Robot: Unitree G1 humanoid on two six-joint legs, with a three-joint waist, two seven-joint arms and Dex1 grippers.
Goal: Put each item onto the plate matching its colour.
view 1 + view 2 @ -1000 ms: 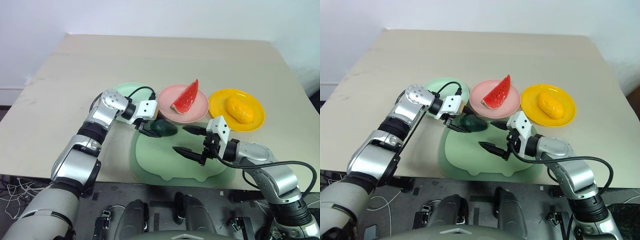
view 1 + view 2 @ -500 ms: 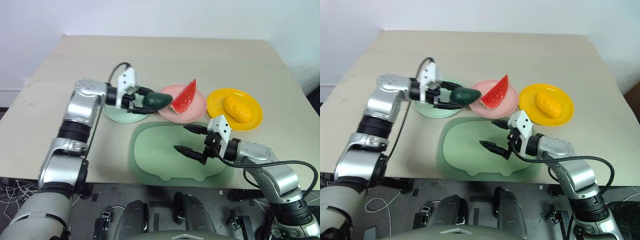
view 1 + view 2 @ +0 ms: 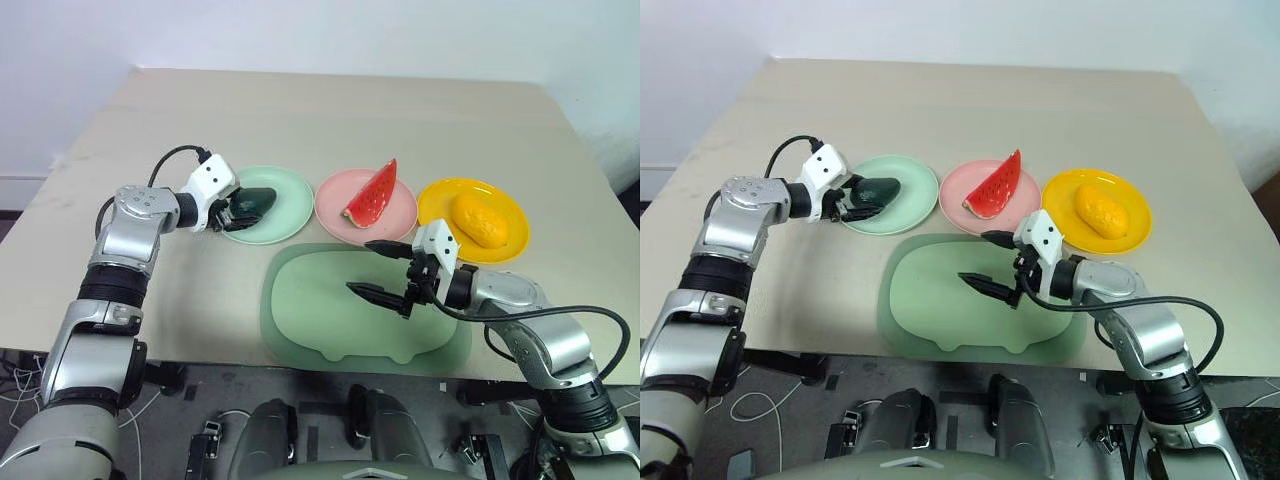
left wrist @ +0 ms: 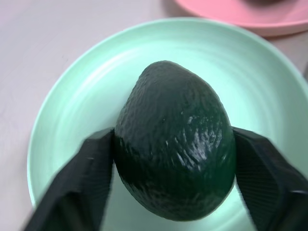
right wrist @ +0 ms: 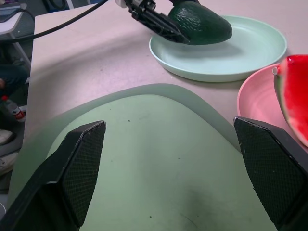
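On the mint plate point(image 3: 268, 203), the avocado point(image 3: 247, 201) sits between the left gripper's point(image 4: 168, 159) fingers, which still touch its sides but are opening, so likely a release: green fruit on green plate. Watermelon point(image 3: 373, 192) lies on the pink plate point(image 3: 399, 212), mango point(image 3: 478, 219) on the yellow plate point(image 3: 508, 239), so all 3 seem matched. Right gripper point(image 3: 382, 270) hovers over the tray point(image 3: 320, 320), fingers wide apart, holding nothing, probably parked clear.
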